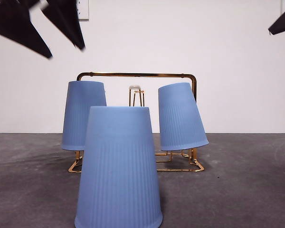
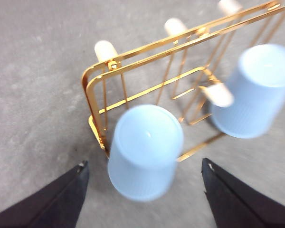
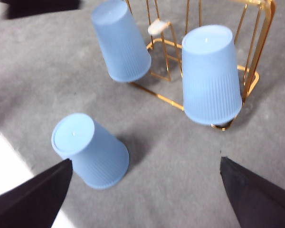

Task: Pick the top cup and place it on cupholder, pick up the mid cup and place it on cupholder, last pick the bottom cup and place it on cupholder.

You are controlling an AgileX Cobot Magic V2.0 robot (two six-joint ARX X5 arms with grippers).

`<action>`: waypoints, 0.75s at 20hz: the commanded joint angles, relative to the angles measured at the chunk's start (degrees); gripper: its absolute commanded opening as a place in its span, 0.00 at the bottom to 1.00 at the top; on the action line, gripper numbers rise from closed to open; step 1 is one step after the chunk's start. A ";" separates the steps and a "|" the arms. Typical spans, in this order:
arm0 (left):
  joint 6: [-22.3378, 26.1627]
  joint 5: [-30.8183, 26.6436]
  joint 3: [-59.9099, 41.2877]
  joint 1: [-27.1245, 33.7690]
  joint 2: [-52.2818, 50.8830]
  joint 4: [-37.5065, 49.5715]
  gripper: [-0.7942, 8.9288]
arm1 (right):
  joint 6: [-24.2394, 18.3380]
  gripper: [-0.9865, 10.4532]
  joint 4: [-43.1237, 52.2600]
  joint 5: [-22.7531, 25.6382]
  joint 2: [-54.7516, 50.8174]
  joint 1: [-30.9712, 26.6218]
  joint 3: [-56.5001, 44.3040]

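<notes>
two cups [image 1: 84, 114] on cupholder [image 1: 137, 75]; third [image 1: 118, 166] on table

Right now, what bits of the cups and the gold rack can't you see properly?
- Front view: the cup on the table hides the middle of the cupholder's base.
- Front view: the two hung cups cover their prongs.
- Left wrist view: the cupholder and cups are blurred; the top edge cuts the rack.
- Right wrist view: the top edge cuts off the cupholder.
</notes>
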 commanded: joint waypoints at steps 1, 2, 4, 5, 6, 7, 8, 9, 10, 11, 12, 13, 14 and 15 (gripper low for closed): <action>-0.31 3.82 0.83 -0.48 -4.52 -2.67 0.47 | -0.35 0.51 2.69 -2.03 1.25 0.46 0.24; -0.31 5.79 0.83 -0.48 -6.75 -4.39 0.47 | -0.15 0.51 3.93 -3.39 1.90 0.46 0.26; -0.33 9.73 0.83 -0.61 -10.88 -8.39 0.47 | 0.28 0.51 6.47 -5.25 4.04 0.50 0.31; -0.28 11.17 0.83 -0.72 -12.52 -10.12 0.47 | 0.37 0.51 7.52 -6.08 5.31 0.63 0.33; -0.28 12.52 0.83 -0.74 -14.27 -12.07 0.47 | 0.83 0.51 8.87 -6.86 6.91 1.03 0.39; -0.28 12.94 0.83 -0.74 -15.76 -13.73 0.47 | 0.98 0.51 9.94 -7.54 8.63 1.53 0.59; -0.31 12.94 0.83 -0.74 -16.96 -15.17 0.47 | 1.16 0.51 11.06 -7.76 10.38 2.29 0.81; -0.31 12.94 0.83 -0.74 -17.97 -16.28 0.47 | 1.38 0.51 12.50 -8.00 12.09 3.34 0.87; -0.31 12.94 0.83 -0.74 -18.84 -17.20 0.47 | 1.57 0.51 13.86 -8.24 13.77 4.61 0.90; -0.31 12.94 0.83 -0.74 -19.61 -17.88 0.47 | 1.77 0.51 15.19 -8.24 15.50 5.99 0.92; -0.31 12.94 0.83 -0.74 -20.24 -18.16 0.47 | 1.77 0.51 16.11 -8.02 17.29 7.26 0.92; -0.31 12.94 0.83 -0.74 -20.72 -18.25 0.47 | 1.77 0.51 16.61 -7.15 19.02 8.39 0.96; -0.31 12.94 0.83 -0.74 -21.00 -18.25 0.47 | 1.75 0.52 17.31 -6.75 20.70 9.38 0.96; -0.31 12.94 0.83 -0.74 -21.31 -18.27 0.47 | 1.77 0.52 18.60 -6.78 22.49 10.36 0.96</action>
